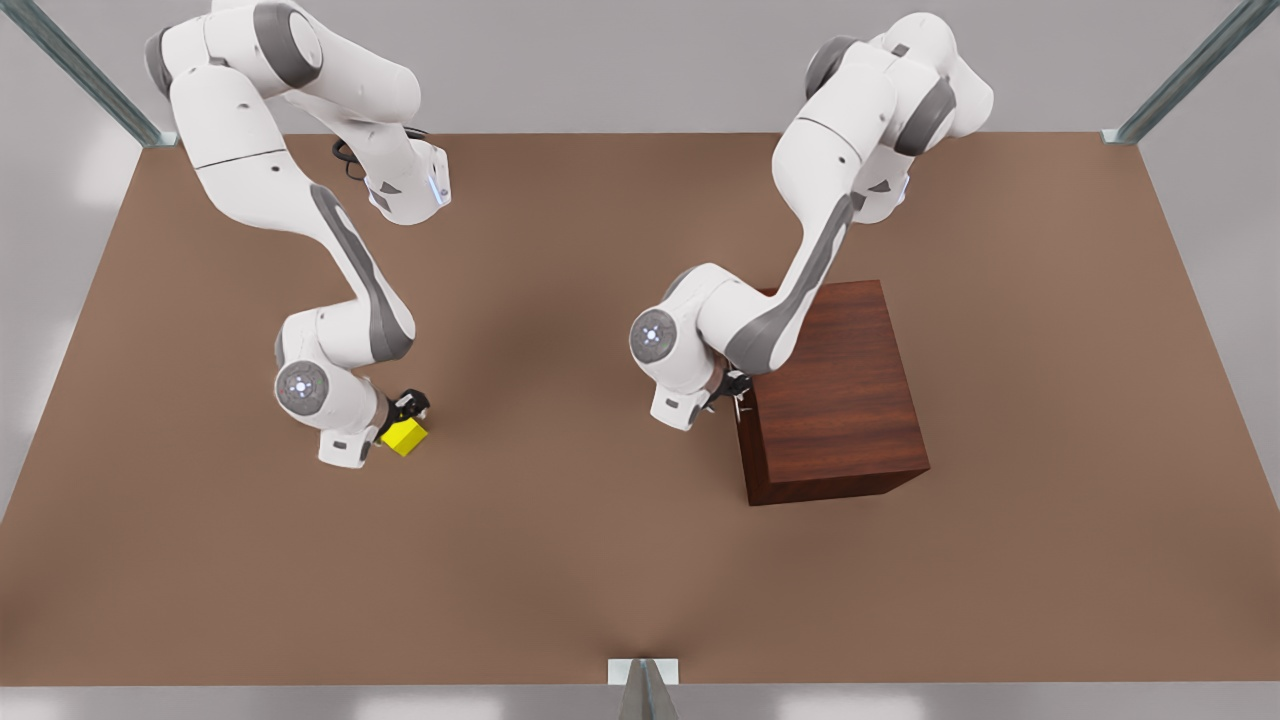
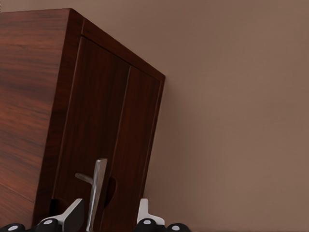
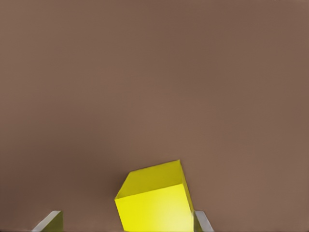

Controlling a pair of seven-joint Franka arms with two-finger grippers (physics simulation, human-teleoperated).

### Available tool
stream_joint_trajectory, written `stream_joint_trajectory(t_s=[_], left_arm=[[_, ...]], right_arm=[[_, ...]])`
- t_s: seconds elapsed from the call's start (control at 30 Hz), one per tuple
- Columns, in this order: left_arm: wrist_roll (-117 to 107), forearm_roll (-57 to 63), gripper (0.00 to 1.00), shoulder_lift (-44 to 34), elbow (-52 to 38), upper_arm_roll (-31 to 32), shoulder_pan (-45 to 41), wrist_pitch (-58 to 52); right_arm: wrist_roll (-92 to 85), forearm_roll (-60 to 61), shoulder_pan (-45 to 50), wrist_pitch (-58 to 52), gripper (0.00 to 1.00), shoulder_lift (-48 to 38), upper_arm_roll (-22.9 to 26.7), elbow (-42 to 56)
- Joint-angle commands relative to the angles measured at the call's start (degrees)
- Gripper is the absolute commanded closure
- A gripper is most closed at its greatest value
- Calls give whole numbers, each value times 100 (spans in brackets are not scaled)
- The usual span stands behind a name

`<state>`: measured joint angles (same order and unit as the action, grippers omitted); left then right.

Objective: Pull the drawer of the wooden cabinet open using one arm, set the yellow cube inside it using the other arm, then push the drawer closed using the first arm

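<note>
While the left gripper sits at the drawer front of the wooden cabinet, its spread fingers straddling the silver bar handle, the right gripper hangs over the yellow cube, fingers apart, toward the worktop's edge at the front view's left.

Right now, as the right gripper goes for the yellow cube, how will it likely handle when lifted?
The yellow cube looks rigid, with flat faces that should suit the right gripper. Being small, it is probably light. Its smooth faces might slip if pinched off-centre.
</note>
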<state>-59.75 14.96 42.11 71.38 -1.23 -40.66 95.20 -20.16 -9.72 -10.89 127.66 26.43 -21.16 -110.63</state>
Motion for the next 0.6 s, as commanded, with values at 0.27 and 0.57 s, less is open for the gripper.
stream_joint_trajectory(t_s=[0.27, 0.57], left_arm=[[-977, 16, 35, 113, -10, 35, -109, 34], [-1091, -116, 35, 306, -230, 53, -355, 386]], right_arm=[[-1578, -654, -27, 207, 0, 363, 7, -11], [-1578, -733, -167, 435, 0, 644, 25, -116]])
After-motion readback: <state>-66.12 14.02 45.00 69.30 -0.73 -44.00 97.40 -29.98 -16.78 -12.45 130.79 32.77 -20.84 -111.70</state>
